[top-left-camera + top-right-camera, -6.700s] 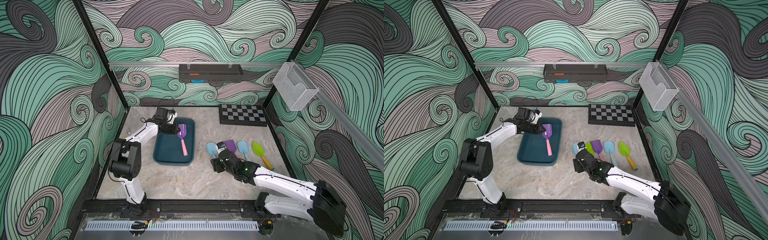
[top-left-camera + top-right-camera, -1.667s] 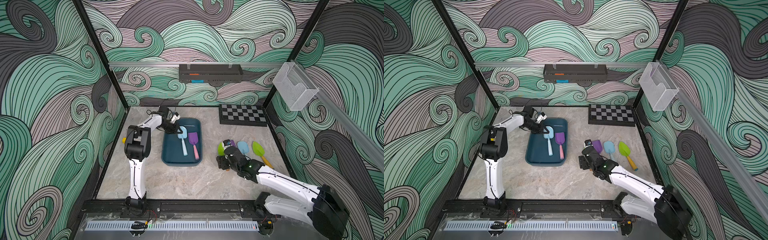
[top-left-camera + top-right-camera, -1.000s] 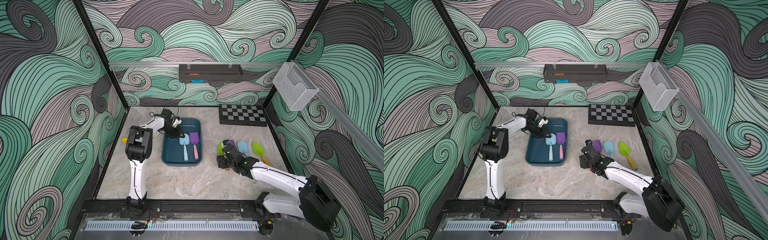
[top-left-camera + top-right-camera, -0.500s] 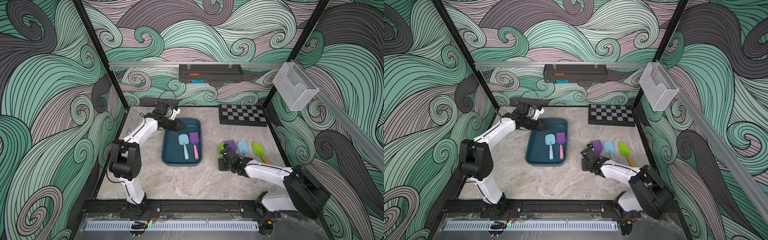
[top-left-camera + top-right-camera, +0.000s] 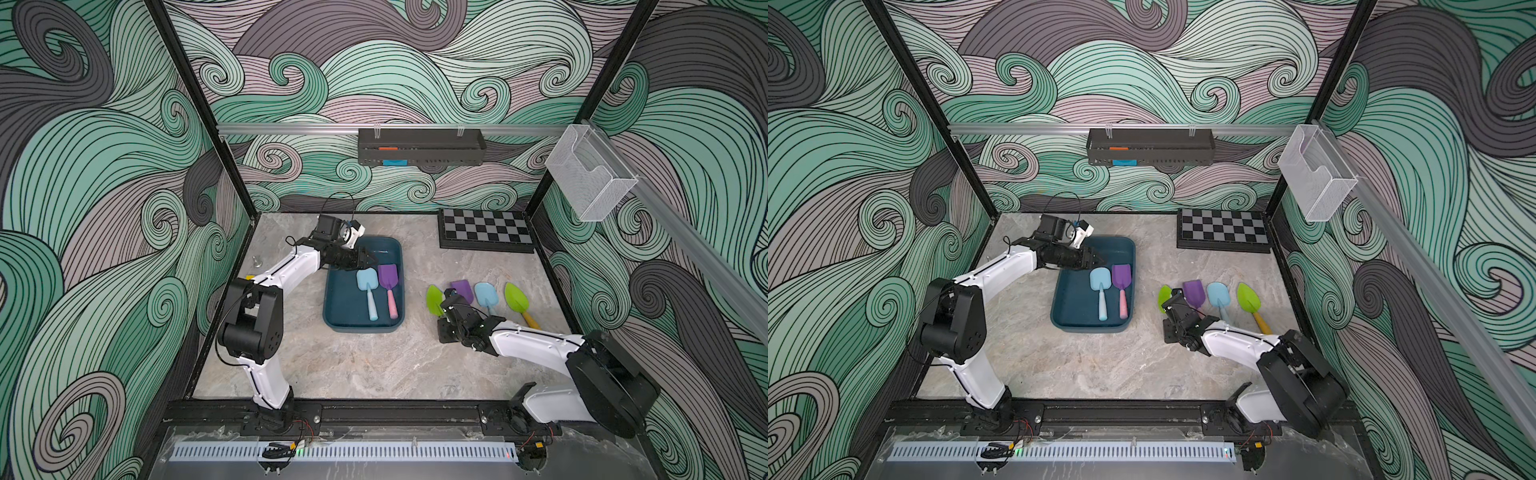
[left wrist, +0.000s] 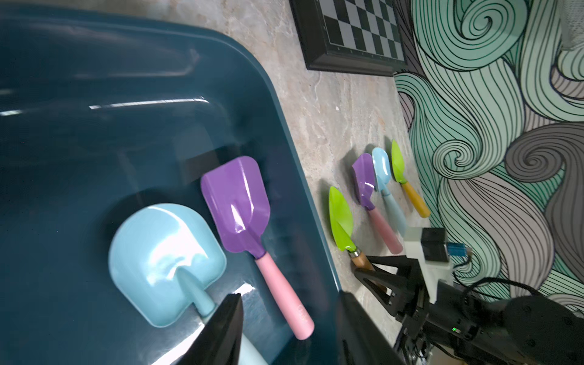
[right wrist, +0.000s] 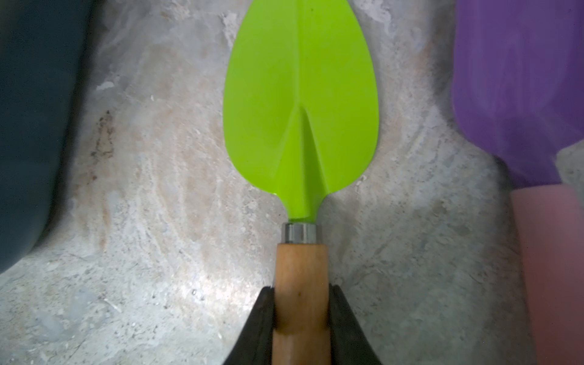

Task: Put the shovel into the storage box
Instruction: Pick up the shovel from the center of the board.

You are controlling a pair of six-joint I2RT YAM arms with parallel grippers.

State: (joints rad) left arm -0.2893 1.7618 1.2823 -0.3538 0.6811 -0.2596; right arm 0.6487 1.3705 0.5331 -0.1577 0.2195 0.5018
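Hovering over the storage box's far-left corner, the left gripper stands parted and empty. Inside lie two: a light-blue shovel and a purple shovel. On the table, the right gripper clamps the green shovel's wooden handle; three more shovels lie rightward.

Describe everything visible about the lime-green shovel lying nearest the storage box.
The lime-green shovel has a glossy, leaf-shaped pointed blade with a centre ridge, a small silver metal collar and a light wooden handle. It lies on the marble table, blade toward the back wall, between the storage box and a purple shovel, touching neither. The right gripper is shut on its handle.
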